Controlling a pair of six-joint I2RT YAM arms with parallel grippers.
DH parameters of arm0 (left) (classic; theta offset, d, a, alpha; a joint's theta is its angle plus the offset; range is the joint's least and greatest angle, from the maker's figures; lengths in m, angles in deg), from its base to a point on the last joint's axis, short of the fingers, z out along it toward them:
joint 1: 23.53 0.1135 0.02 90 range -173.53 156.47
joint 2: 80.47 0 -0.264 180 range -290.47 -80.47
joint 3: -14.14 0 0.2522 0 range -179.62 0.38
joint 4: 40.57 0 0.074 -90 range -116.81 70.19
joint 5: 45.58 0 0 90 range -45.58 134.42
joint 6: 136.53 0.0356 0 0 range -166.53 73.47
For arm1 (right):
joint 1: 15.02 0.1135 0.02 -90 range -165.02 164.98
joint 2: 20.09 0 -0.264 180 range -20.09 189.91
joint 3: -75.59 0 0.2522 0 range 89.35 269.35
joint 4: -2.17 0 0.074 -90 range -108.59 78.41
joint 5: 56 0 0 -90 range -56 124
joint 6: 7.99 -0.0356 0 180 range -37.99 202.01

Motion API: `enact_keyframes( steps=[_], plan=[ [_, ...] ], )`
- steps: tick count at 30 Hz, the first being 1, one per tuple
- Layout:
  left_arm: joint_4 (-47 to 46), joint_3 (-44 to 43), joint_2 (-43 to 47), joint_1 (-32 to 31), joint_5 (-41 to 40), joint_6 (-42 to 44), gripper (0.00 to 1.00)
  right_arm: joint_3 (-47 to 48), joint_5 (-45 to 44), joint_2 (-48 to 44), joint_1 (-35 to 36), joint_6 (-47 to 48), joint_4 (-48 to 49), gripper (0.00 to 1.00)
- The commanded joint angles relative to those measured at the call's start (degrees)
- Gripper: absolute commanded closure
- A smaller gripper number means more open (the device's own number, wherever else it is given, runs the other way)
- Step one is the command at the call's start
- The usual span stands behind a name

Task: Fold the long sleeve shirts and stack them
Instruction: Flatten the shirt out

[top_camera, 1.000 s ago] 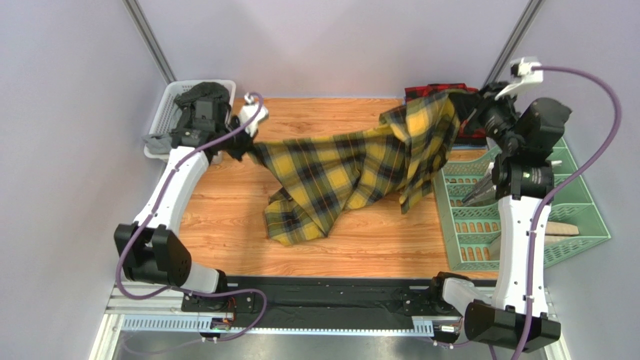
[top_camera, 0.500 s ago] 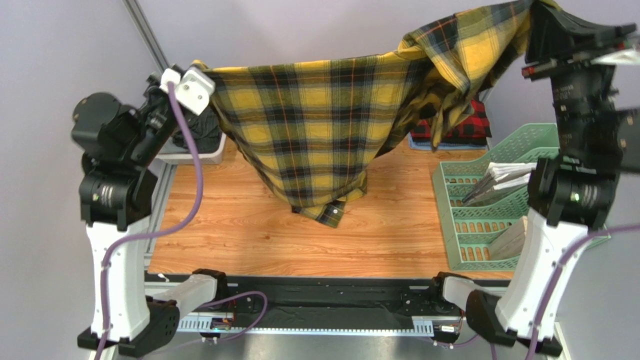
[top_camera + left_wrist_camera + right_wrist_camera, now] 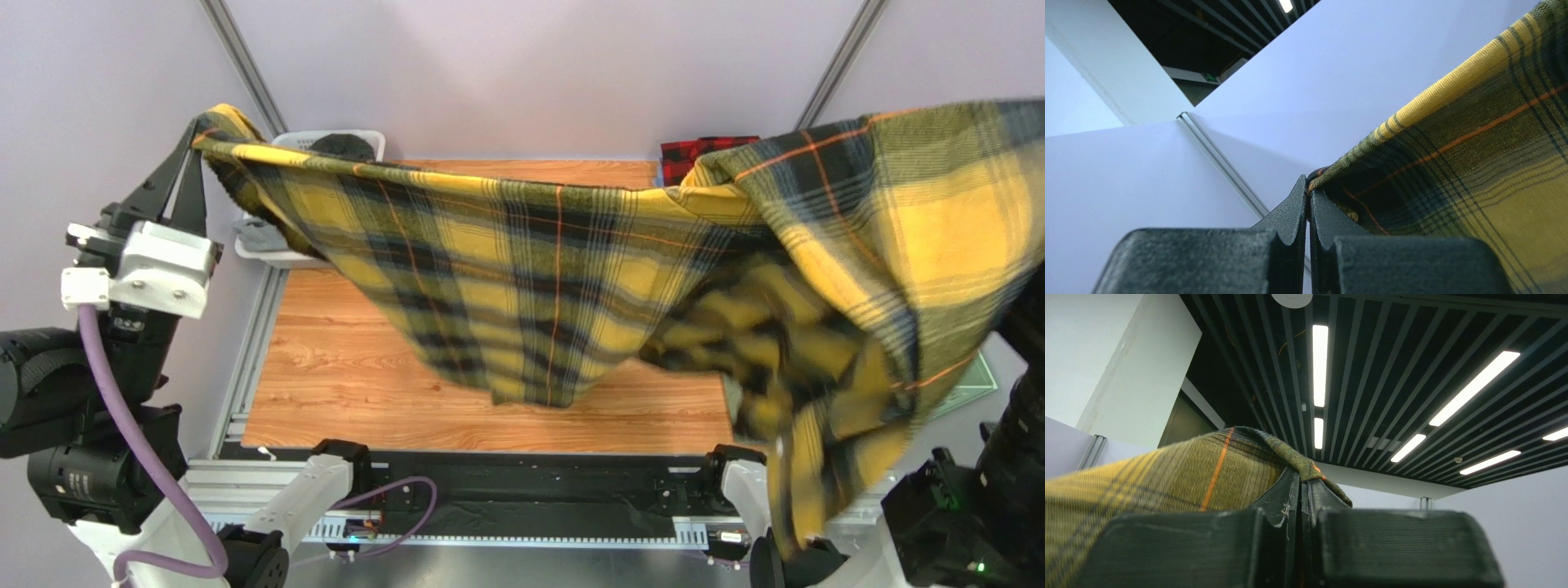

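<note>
While the left claw (image 3: 1309, 197) and right claw (image 3: 1300, 478) each clamp tight on an upper edge, the yellow plaid shirt (image 3: 540, 282) hangs spread between them, long axis left to right, well above the counter (image 3: 344, 368); laying it flat likely needs both lowering together.

The yellow shirt (image 3: 540, 270) is plaid: bright yellow crossed by dark green-black checks and thin orange lines. Behind it, the red shirt (image 3: 702, 152) shows red with black checks. The table (image 3: 344, 368) is warm orange-brown wood grain. The left gripper (image 3: 1309, 190) is matte black, its cable (image 3: 114, 410) purple
</note>
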Motion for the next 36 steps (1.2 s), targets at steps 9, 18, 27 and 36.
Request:
enact_keyframes(
  steps=[9,18,27,36],
  plan=[
    [-3.52,19.38,-21.8,0.23,-3.91,0.56,1.0,-14.28,6.65,28.9,6.49,5.33,-1.73,1.0],
    [-7.43,13.43,-57.69,1.55,-6.97,0.13,0.99,-14.18,-3.97,54.73,19.5,21.68,-0.92,0.93],
    [9.73,1.0,-62.56,4.01,-7.8,-3.66,0.27,5.25,-5.05,60.68,21.71,22.91,-30.27,0.13],
    [16.39,27.76,-45.11,2.95,1.71,2.67,0.32,-27.9,3.75,38.33,21.79,27.74,-54.52,0.23]
  ],
)
